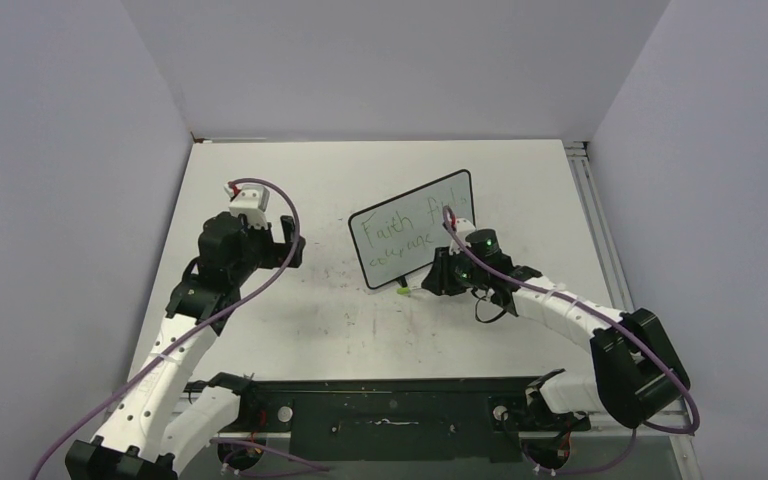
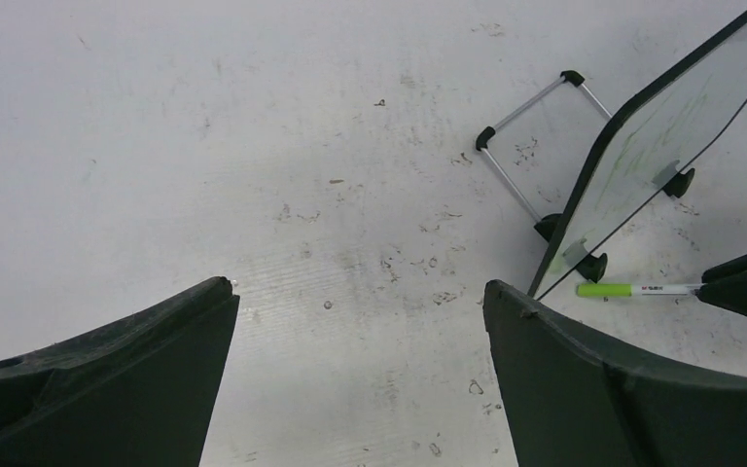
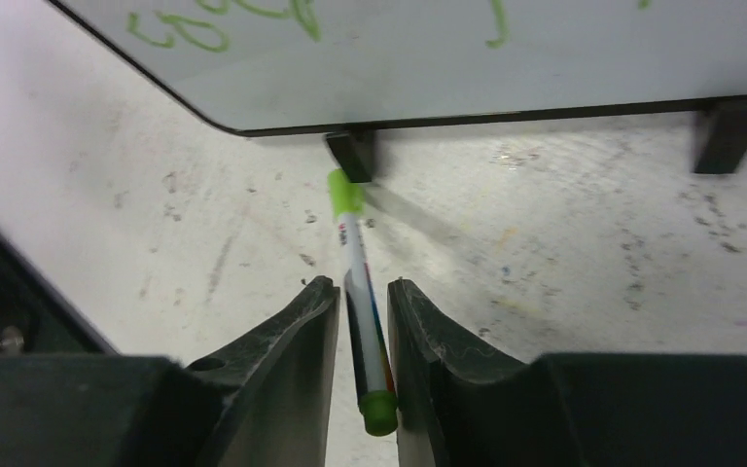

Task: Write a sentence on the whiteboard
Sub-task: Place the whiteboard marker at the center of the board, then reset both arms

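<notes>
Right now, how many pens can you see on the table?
1. The pen is tilted up just in front of the whiteboard, its near end between the right gripper's fingers. More could be hidden behind the board.

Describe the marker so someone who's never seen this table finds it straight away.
Find the small whiteboard standing on the table. By one of its black feet is the marker, between the right tool's fingers. It alone has a white barrel with lime-green ends.
</notes>
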You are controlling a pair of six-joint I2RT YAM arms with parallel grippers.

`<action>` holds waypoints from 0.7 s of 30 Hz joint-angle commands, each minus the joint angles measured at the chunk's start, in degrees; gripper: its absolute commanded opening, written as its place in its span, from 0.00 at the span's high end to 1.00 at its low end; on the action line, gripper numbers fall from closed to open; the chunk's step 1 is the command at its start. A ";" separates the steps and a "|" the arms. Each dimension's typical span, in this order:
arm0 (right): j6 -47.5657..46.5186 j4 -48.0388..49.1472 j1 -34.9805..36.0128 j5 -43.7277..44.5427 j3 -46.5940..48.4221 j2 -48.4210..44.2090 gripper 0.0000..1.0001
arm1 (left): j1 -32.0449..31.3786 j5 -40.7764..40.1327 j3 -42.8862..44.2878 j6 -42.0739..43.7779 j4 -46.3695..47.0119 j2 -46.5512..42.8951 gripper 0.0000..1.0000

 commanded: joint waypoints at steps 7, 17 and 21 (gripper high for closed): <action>1.60 -1.82 0.05 17.33 -2.51 -3.24 0.47 | 2.45 -2.79 2.69 -0.13 -0.01 -1.14 0.03; 0.46 -5.13 -1.06 30.24 0.43 -10.63 0.09 | 10.85 -3.58 2.03 -3.38 -1.22 -3.26 0.03; -1.31 -5.76 -3.86 34.44 2.37 -12.90 0.01 | 11.23 -5.53 1.89 -2.14 0.02 -5.72 0.04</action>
